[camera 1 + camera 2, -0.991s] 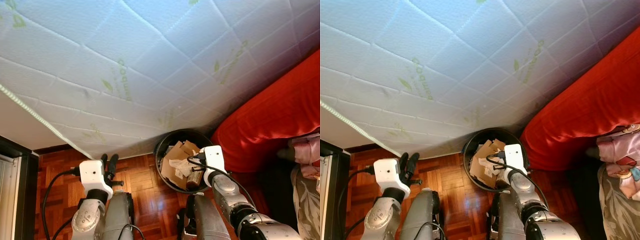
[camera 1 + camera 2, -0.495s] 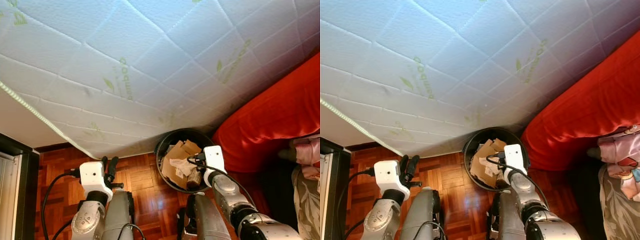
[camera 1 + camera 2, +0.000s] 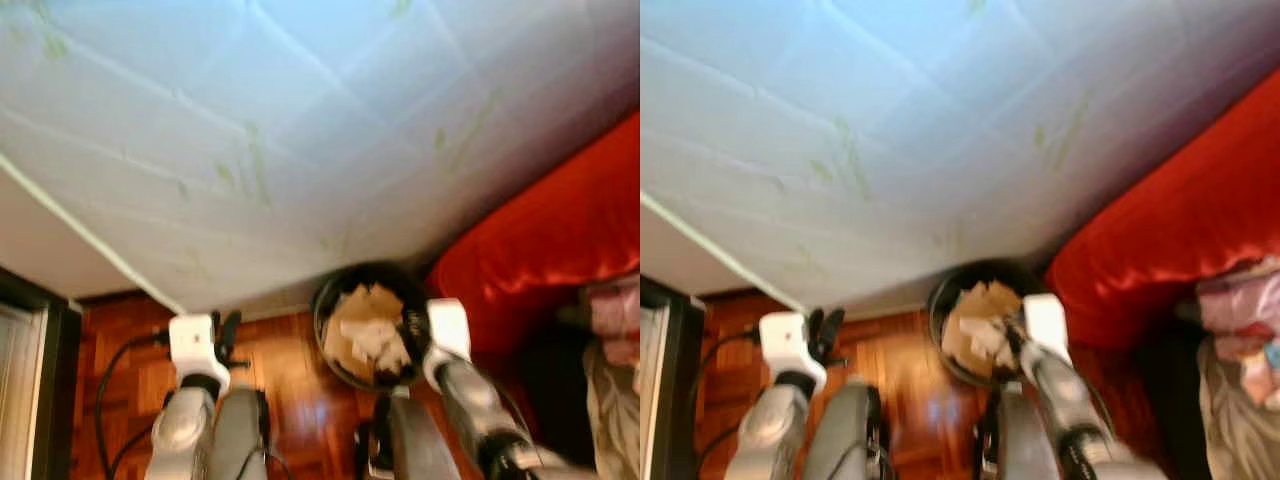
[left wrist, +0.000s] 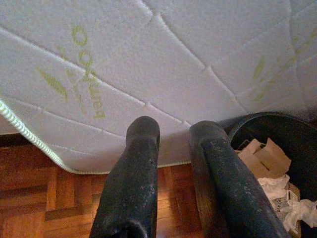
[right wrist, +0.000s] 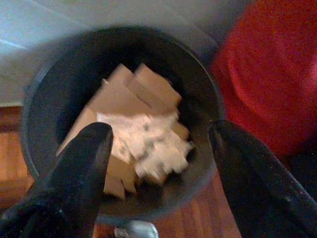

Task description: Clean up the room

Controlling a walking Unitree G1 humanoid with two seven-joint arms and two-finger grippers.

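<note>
My right fingers, spread and empty, hang over the bin at lower centre; left fingers partly open. Risk: blurred view, knocking the rim.

The 2 head cameras look steeply down, blurred, with the black bin low in the middle of each. The right wrist camera sits close above the bin, facing straight into it. The left wrist camera looks along the floor toward the mattress, catching the bin's rim at one edge.
</note>
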